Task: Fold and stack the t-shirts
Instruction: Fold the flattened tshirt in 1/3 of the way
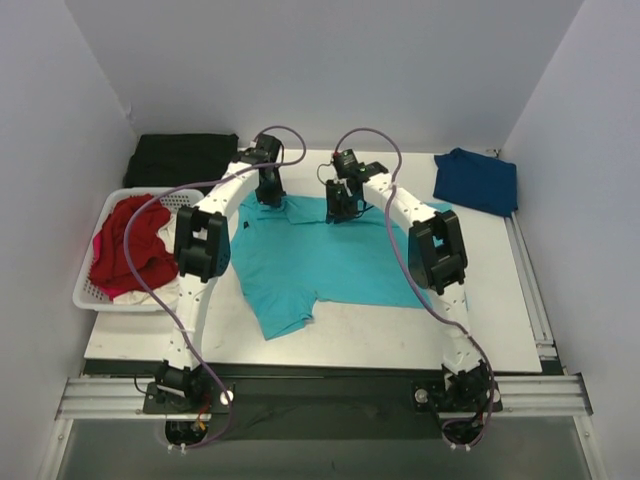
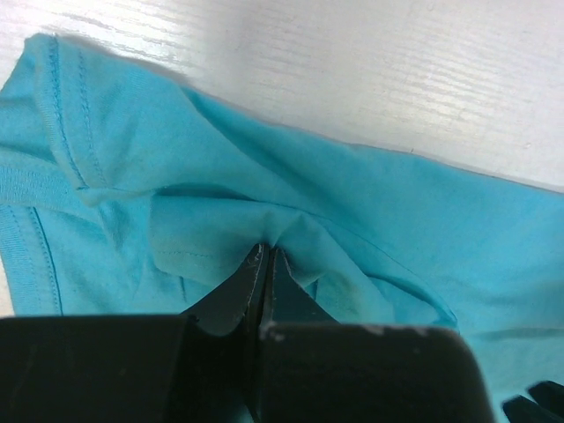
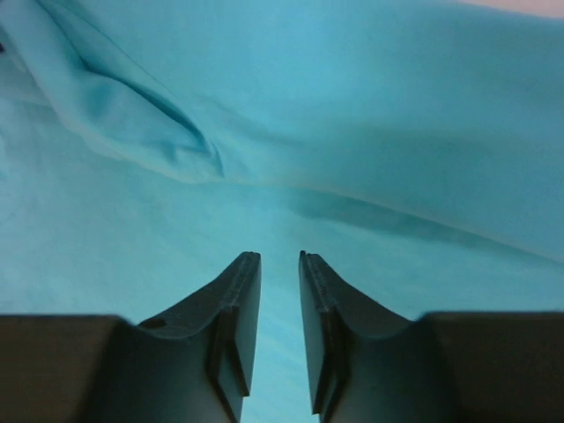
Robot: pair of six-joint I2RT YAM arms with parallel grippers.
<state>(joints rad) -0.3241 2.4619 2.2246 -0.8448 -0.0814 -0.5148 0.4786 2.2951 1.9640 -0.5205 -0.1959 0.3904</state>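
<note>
From above, the turquoise t-shirt lies spread across the middle of the frame on the white table, with one sleeve trailing toward the lower left. The navy t-shirt lies folded in a flat rectangle at the upper right. The red t-shirt is bundled in the white basket at the left, and a black cloth lies above it. The left gripper and right gripper are both down on the upper edge of the turquoise shirt, near each other.

In the left wrist view, the black fingertips are pressed together on a small ridge of turquoise cloth, with creases radiating from the pinch. A stitched hem runs down the upper left of the frame, and bare table fills the top.

In the right wrist view, the jaws stand a narrow gap apart with nothing between them. They hover over smooth cloth, and a soft fold runs across the upper left.

The fabric looks thin, light and limp. It will likely sag, bunch and drag along the table instead of keeping its shape, and a shallow pinch could slip off. The doubled, stitched hem or the shoulder seam seems the firmest place to grip. Holding two points spread well apart along the edge should keep that edge taut for folding.
</note>
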